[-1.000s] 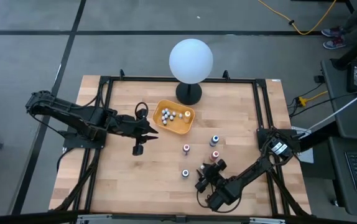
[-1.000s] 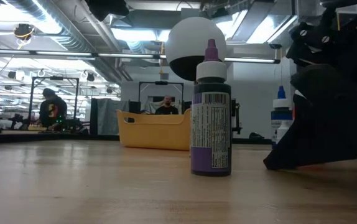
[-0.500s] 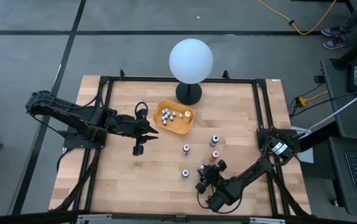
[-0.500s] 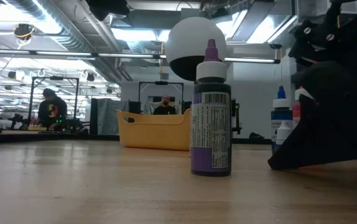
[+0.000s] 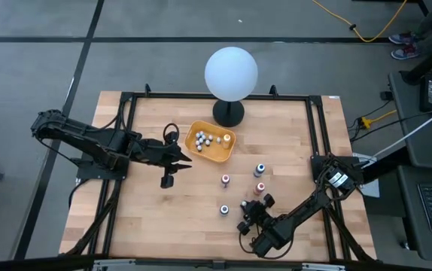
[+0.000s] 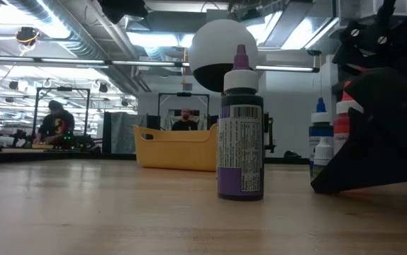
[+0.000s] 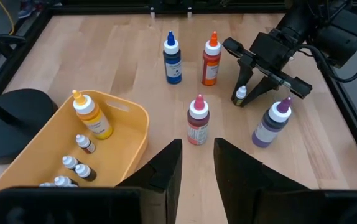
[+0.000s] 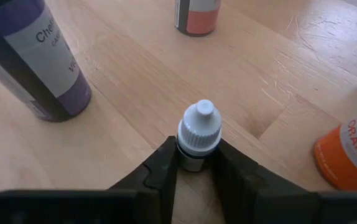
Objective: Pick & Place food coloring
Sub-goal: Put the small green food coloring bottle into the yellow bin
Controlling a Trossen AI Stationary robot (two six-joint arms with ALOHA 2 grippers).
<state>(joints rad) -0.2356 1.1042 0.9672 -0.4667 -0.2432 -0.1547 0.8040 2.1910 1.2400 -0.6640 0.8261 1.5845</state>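
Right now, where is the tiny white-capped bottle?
The tiny white-capped bottle stands on the wooden table between the right gripper's fingers, near the purple bottle and the orange bottle.

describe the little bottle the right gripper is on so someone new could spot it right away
Start at the yellow tray in the middle of the wooden table and look toward the near right, where four taller bottles stand. The small white-capped bottle stands upright among them, between the purple bottle and the orange bottle. It is far shorter than those, and the right gripper is pinching its neck.
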